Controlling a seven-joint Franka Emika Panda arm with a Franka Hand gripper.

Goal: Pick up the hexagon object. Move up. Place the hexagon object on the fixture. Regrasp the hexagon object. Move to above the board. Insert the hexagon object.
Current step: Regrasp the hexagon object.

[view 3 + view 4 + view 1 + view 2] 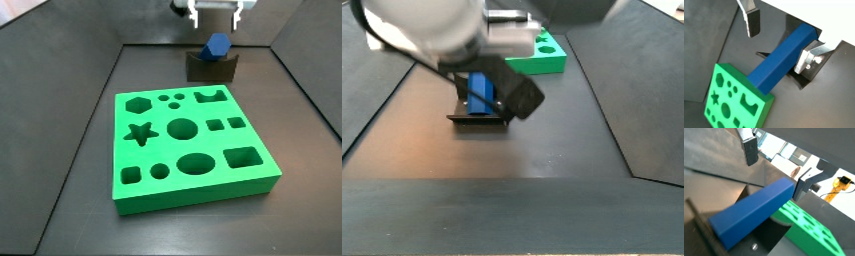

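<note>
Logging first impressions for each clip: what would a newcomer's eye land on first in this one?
Probably the bright green board with its shaped holes, filling the middle of the dark floor. Next, the blue hexagon object leaning on the dark fixture just beyond the board. The gripper hangs open right above the bar; in a wrist view its fingers stand either side without touching it.
</note>
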